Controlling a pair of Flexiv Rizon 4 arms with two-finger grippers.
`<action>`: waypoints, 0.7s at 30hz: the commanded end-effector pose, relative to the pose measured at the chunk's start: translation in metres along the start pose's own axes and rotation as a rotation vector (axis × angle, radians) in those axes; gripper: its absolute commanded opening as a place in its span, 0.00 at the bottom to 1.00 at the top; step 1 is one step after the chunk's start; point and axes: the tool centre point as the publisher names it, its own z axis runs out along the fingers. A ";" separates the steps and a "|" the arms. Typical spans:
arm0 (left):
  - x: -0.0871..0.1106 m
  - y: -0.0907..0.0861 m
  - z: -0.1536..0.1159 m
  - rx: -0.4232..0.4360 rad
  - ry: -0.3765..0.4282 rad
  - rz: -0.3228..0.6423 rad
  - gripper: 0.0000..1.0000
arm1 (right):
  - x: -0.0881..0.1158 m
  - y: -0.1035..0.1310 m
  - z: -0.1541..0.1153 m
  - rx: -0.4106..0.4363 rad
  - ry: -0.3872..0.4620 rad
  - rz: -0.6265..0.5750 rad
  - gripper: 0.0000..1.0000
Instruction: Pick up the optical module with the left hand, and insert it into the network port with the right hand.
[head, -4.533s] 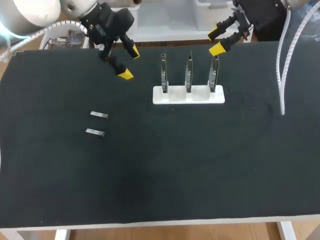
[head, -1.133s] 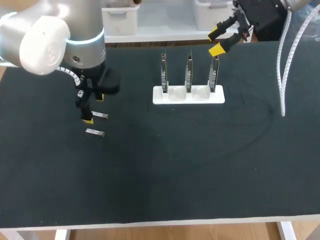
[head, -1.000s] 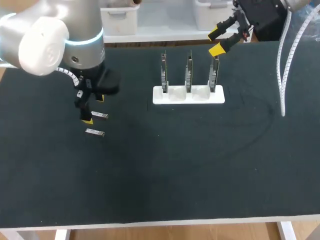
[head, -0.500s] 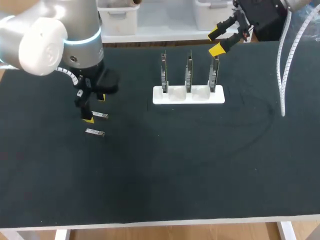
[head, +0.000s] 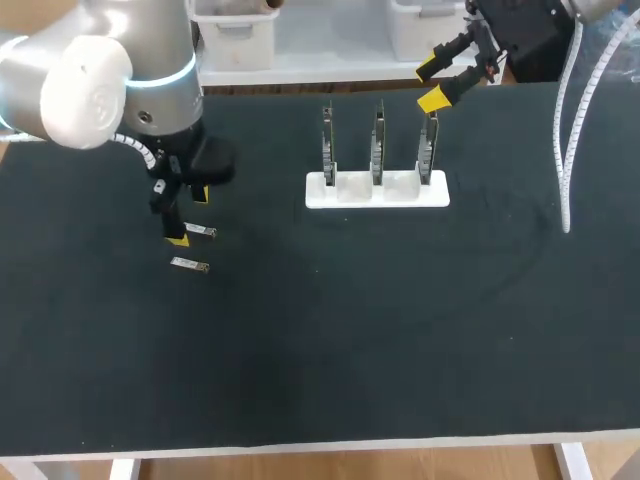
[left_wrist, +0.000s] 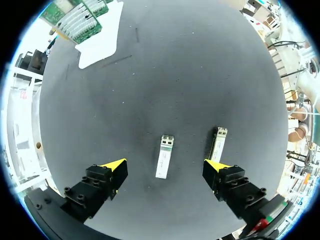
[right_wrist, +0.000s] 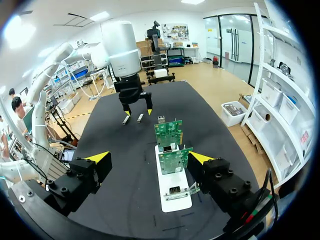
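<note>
Left claw (left_wrist: 164, 169) lower, astride optical module (left_wrist: 164, 155)

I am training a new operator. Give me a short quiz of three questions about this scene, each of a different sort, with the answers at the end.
1. Count: how many optical modules lie on the table?
2. True or false: the left jaws are shut on an optical module.
3. Choose one: how many circuit boards stand in the white holder? A two; B three; C four.
Key: 1. Two. 2. False: they stand open, and one module lies between them on the table, untouched. 3. B.
</note>
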 end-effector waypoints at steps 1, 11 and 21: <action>0.004 0.003 0.004 0.006 -0.005 0.002 1.00 | 0.001 0.003 0.000 0.007 -0.001 0.000 1.00; 0.004 0.003 0.009 -0.002 0.017 0.051 1.00 | 0.001 0.003 0.000 0.007 -0.001 0.000 1.00; -0.004 0.009 0.008 -0.007 -0.001 0.067 1.00 | 0.001 0.003 0.000 0.007 -0.001 0.000 1.00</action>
